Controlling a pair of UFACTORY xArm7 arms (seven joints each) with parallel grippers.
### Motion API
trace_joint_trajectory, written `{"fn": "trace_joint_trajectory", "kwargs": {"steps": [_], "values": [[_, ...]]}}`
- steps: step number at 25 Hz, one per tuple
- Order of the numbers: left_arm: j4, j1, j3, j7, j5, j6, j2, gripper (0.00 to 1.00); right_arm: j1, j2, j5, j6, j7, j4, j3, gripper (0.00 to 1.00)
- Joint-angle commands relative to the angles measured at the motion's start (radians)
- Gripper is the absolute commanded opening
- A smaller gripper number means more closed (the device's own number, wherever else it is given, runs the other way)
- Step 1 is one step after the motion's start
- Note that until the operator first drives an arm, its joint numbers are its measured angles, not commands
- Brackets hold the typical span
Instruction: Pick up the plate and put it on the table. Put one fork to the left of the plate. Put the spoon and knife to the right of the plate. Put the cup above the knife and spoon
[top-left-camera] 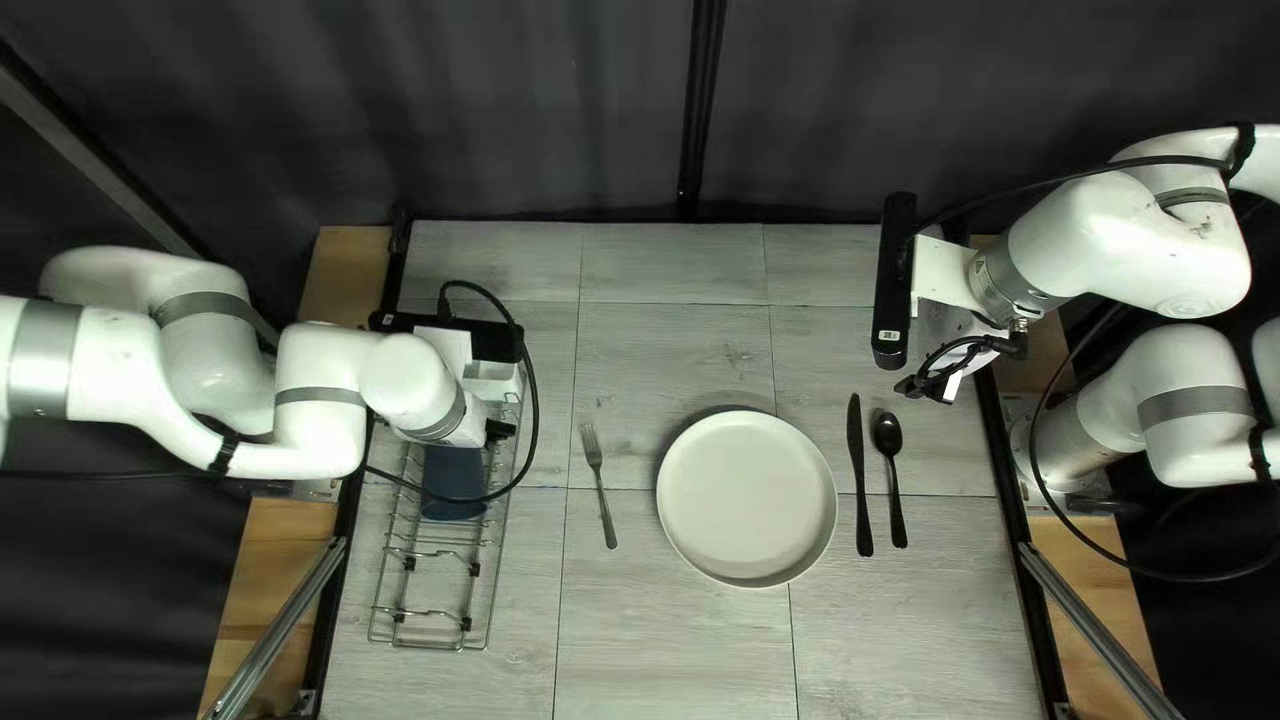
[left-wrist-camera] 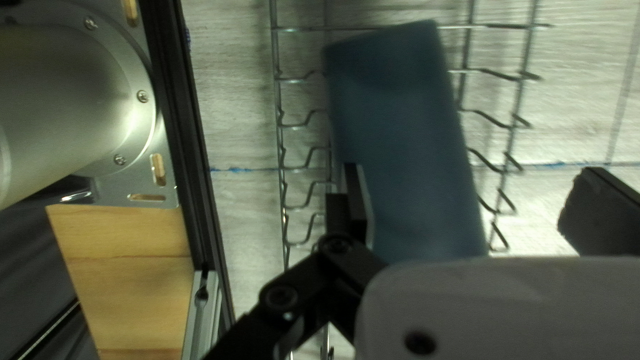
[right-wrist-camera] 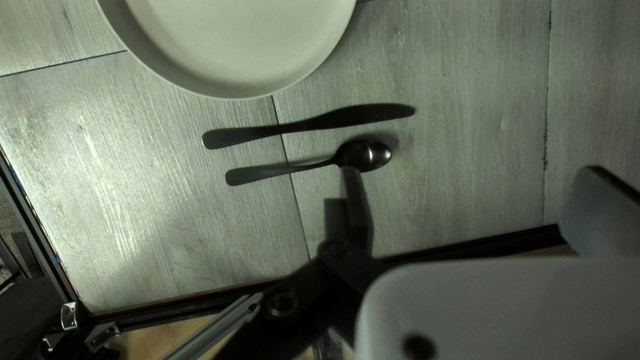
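One slate-blue, tapered cup (left-wrist-camera: pixel 400 133) lies in a silver wire rack (left-wrist-camera: pixel 300 29), prongs alongside, at nine o'clock from the round off-white plate (top-left-camera: pixel 747 498). My left gripper (top-left-camera: pixel 499 431), jaws apart, straddles it; my right gripper (top-left-camera: pixel 944 390), likewise parted, hangs at two o'clock.

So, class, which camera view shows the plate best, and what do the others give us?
The top left view: the whole plate shows there, between fork and knife, nothing covering it. The right wrist view cuts it off at the picture's edge; the left wrist view misses it.
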Motion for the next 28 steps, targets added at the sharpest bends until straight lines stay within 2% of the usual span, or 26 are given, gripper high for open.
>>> {"fn": "trace_joint_trajectory", "kwargs": {"steps": [1,7,11,12,13,14,15,17,20,23,25,28], "values": [[-0.023,0.014,-0.019,-0.02,-0.022,-0.06,0.047,1.0,0.0,0.0,0.0,0.0,0.0,0.0,0.0,1.0],[-0.03,0.041,-0.022,-0.004,-0.038,-0.145,0.128,1.0,0.0,0.0,0.0,0.0,0.0,0.0,0.0,1.0],[-0.058,0.028,-0.007,0.023,-0.068,-0.178,0.143,1.0,0.0,0.0,0.0,0.0,0.0,0.0,0.0,1.0],[-0.061,0.025,-0.003,0.027,-0.073,-0.177,0.14,0.83,0.0,0.0,0.0,0.0,0.0,0.0,0.0,1.0],[-0.068,0.015,0.003,0.03,-0.083,-0.171,0.128,0.55,0.0,0.0,0.0,0.0,0.0,0.0,0.0,1.0],[-0.071,0.012,0.005,0.031,-0.086,-0.168,0.123,0.12,0.0,0.0,0.0,0.0,0.0,0.0,0.0,1.0],[-0.08,-0.002,0.016,0.037,-0.1,-0.158,0.103,0.01,0.0,0.0,0.0,0.0,0.0,0.0,0.0,1.0],[-0.088,-0.021,0.037,0.049,-0.115,-0.135,0.064,0.0,0.0,0.0,0.0,0.0,0.0,0.0,0.0,1.0],[-0.06,-0.04,0.076,0.042,-0.1,-0.026,-0.039,0.0,0.0,0.0,0.0,0.0,0.0,0.0,0.0,1.0],[0.02,-0.029,0.12,0.036,-0.054,0.101,-0.121,0.0,0.0,0.0,0.0,0.0,0.0,0.0,0.0,1.0],[0.075,-0.011,0.135,0.039,-0.029,0.133,-0.119,0.0,0.0,0.0,0.0,0.0,0.0,0.0,0.0,1.0],[0.19,0.034,0.144,0.049,-0.006,0.126,-0.047,0.0,0.0,0.0,0.0,0.0,0.0,0.0,0.0,1.0]]}}
